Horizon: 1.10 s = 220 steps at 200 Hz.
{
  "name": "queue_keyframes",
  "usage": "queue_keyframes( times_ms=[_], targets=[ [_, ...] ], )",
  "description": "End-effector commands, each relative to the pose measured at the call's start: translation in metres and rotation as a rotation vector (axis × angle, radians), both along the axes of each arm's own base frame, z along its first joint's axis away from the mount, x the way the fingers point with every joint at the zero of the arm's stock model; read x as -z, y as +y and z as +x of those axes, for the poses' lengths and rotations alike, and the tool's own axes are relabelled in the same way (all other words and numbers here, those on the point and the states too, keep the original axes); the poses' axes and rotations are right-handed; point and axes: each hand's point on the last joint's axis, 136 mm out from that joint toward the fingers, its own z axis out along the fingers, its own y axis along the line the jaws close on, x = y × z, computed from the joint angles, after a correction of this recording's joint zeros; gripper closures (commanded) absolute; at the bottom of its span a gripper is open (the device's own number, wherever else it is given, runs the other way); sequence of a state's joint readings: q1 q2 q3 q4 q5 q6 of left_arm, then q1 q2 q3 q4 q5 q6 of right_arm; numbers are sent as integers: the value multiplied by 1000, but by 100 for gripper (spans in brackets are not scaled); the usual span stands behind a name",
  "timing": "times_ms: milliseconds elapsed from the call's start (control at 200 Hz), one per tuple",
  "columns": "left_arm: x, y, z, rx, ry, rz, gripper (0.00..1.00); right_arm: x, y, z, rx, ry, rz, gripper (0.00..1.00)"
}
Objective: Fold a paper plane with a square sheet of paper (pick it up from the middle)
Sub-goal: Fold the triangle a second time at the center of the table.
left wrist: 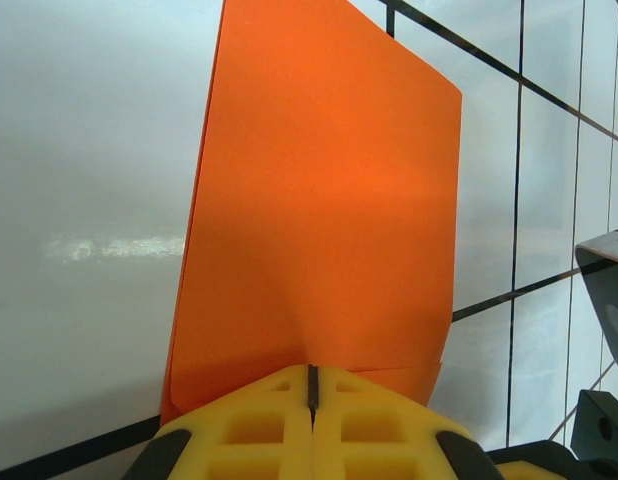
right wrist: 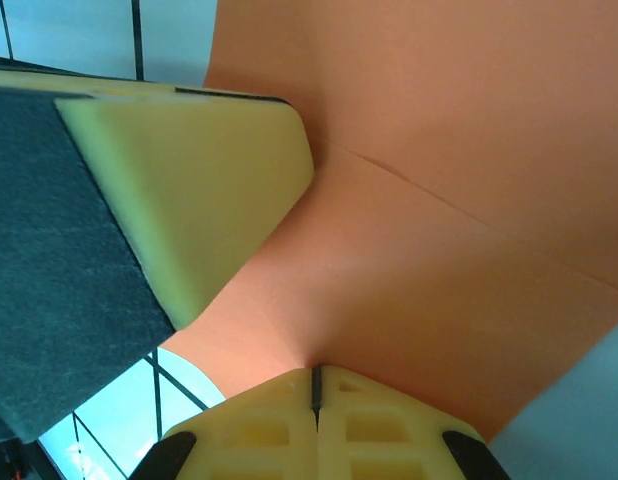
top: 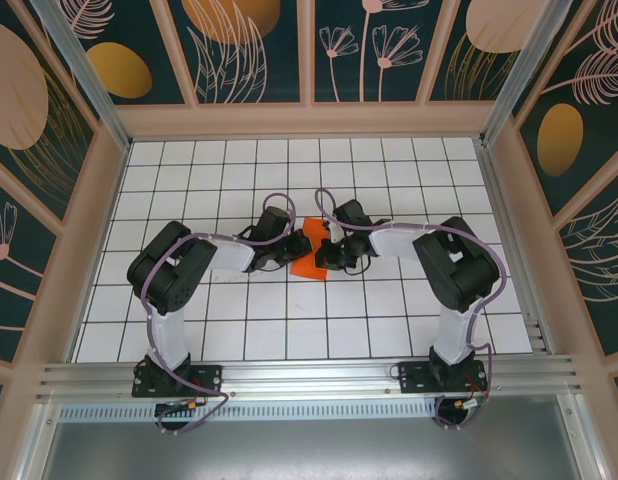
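Note:
The square sheet of paper (top: 309, 268) is bright orange and hangs bent between my two grippers over the middle of the table. In the left wrist view the sheet (left wrist: 329, 200) rises as a doubled panel, and my left gripper (left wrist: 312, 378) is shut on its lower edge. My right gripper (right wrist: 315, 378) pinches another edge of the sheet (right wrist: 439, 250), which shows a faint crease. The left gripper's yellow finger (right wrist: 189, 190) sits close at the upper left there. From above, the left gripper (top: 299, 246) and right gripper (top: 329, 250) nearly touch. The paper plane is still unfinished.
The white grid table (top: 289, 320) is boxed in by wooden walls (top: 309, 120) at the back and sides. A metal rail (top: 309, 376) carrying both arm bases runs along the near edge. Part of the right gripper's dark body (left wrist: 609, 300) shows beside the sheet.

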State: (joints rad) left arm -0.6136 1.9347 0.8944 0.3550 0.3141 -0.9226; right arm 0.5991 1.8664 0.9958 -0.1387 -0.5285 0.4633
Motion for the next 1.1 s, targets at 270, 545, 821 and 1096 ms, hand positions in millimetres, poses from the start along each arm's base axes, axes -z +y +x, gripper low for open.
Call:
queue_keyframes(
  times_ms=[270,545,821,1096],
  targets=[
    [61,37,-39,-32,192,175,98,-39,-1,12,7,-109,16,94],
    [60,35,-38,-32,193,172,98,-18,10,17,-21,-64,22,94],
    [65,38,-42,-42,220,181,98,3,1,-5,-68,2,-10,95],
    [69,41,-45,-50,229,195,98,14,-14,-36,-87,63,-46,95]
  ],
)
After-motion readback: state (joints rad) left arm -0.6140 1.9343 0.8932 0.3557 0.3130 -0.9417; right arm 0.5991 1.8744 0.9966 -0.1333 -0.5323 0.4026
